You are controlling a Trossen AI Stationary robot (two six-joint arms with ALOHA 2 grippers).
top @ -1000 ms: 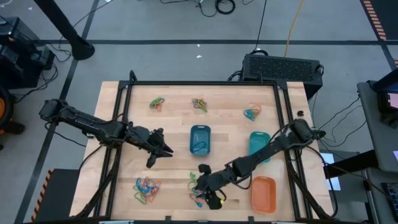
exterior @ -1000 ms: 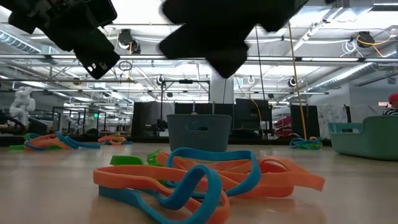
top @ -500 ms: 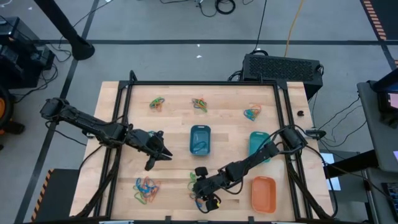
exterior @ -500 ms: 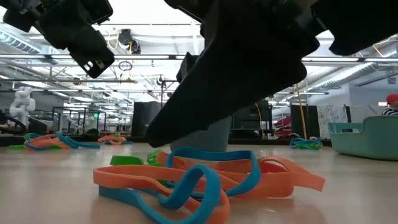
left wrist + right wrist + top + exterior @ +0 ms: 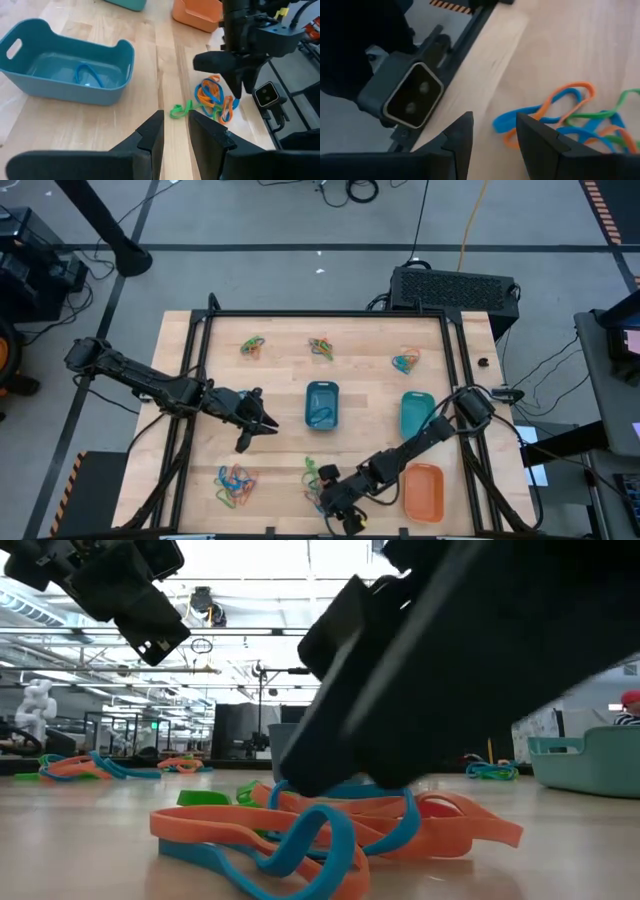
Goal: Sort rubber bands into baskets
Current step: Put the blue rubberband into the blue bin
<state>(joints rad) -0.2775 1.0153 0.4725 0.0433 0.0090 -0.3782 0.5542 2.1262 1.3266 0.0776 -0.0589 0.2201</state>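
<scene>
Robotics lab — open ceiling trusses [image 5: 240,640], floor cables [image 5: 350,190].

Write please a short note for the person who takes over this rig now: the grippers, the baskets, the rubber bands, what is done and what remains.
Left gripper: open, empty, hovering left of the blue basket.
Right gripper: open, empty, low at the near edge, beside a mixed pile of rubber bands.
Teal basket and orange basket: on the right side.
Done: one blue band lies in the blue basket.
Left: six piles to sort, three far, two near, one under the left arm.
</scene>
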